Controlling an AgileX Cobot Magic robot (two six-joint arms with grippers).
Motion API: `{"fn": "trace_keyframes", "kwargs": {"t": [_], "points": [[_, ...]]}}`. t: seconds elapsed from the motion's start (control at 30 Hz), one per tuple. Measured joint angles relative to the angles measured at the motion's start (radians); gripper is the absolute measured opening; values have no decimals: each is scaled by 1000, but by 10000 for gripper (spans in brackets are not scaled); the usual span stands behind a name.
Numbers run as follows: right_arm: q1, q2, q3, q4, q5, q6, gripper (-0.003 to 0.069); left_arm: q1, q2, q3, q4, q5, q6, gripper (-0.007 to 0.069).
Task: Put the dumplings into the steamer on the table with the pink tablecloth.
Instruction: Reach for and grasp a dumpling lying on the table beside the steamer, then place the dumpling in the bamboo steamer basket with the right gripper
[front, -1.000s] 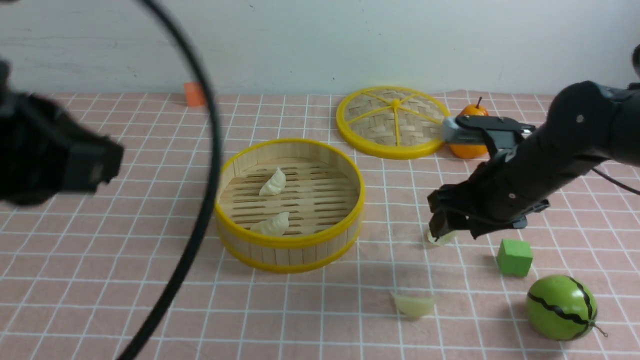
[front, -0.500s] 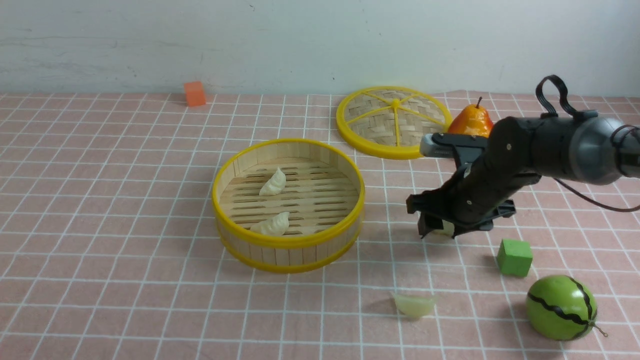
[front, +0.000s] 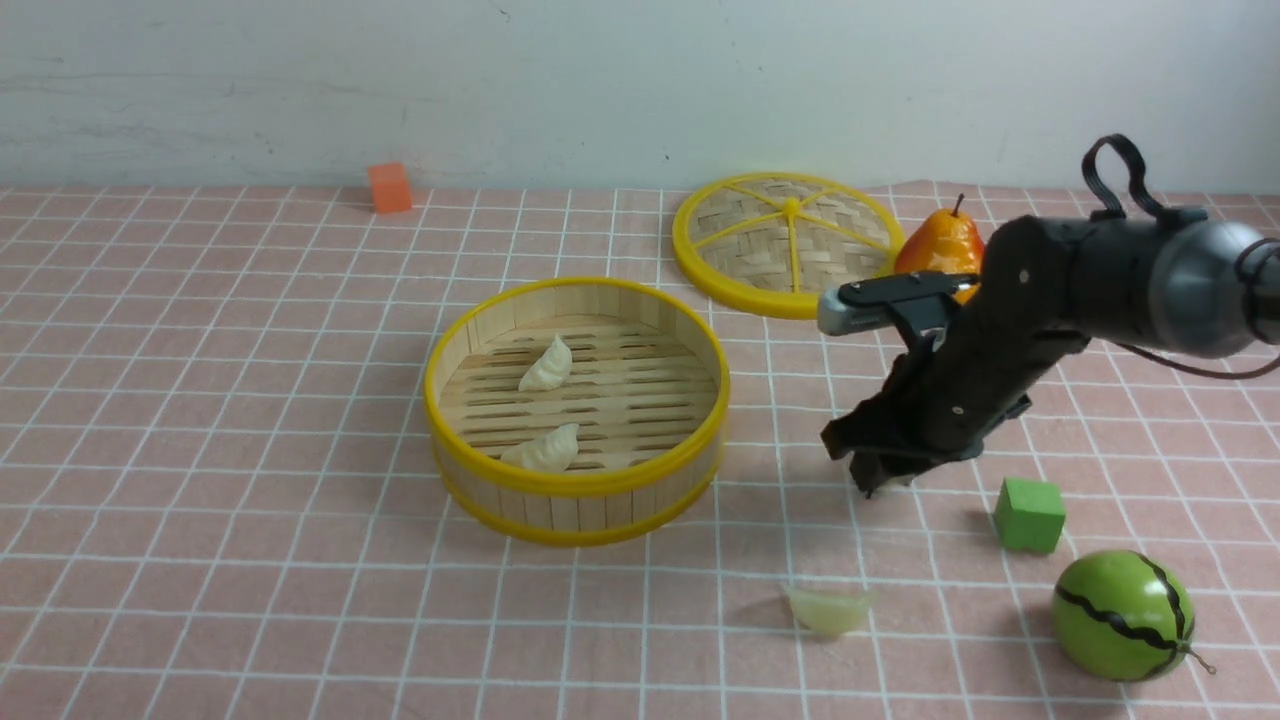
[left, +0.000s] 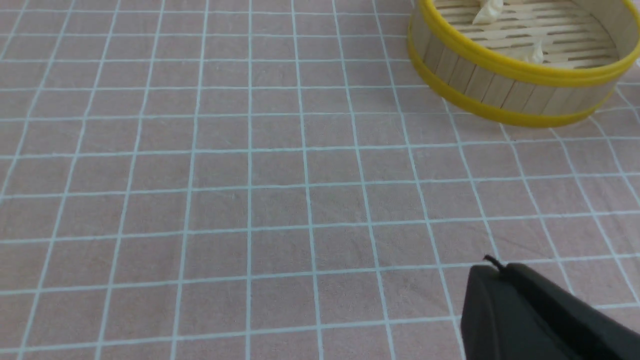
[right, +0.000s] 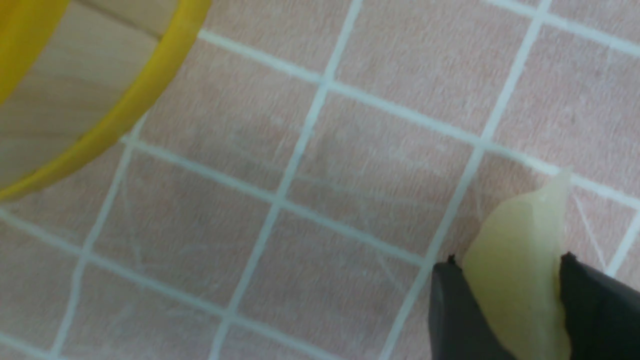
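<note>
A: Checking the left gripper (left: 495, 275): fingers together, over bare pink tablecloth (left: 200, 200). Where are the dumplings?

B: Two cream dumplings (front: 546, 364) lie inside the steamer (front: 577, 483). One loose green dumpling (front: 826, 609) lies on the cloth, nearer the camera and right of the steamer.

A: And the right gripper (right: 509, 260)?

B: Right of the steamer, pointed down close to the cloth. Its fingers (right: 455, 320) are clamped on the other green dumpling (right: 525, 235).
</note>
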Motion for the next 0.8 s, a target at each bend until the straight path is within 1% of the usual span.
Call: {"fn": "trace_keyframes", "kwargs": {"t": [0.17,0.23,0.27,0.3,0.37,0.4,0.53,0.67,0.7,0.8], "points": [[64,-86,-118,51,55,-56,253,0,1,60,-2,-101,-29,-14],[124,-93,-206,102,58,-118,252,0,1,72,-2,-136,-32,-14],[134,-90,-220,109,55,-128,252,0,1,72,-3,-136,-33,-14],[170,-62,-270,133,41,-164,252,0,1,72,-3,-144,-33,-14],[192,-27,-304,145,8,-189,252,0,1,72,-3,-146,-34,-14],[211,26,-338,150,-33,-203,252,0,1,72,-3,-146,-34,-14],[221,202,-414,144,-186,-211,252,0,1,72,-3,-147,-34,-14],[220,288,-449,129,-214,-211,255,0,1,72,-3,-147,-34,-14],[220,308,-454,128,-214,-211,287,0,1,72,-3,-147,-34,-14],[220,304,-461,129,-207,-213,437,0,1,72,-3,-147,-34,-14]]}}
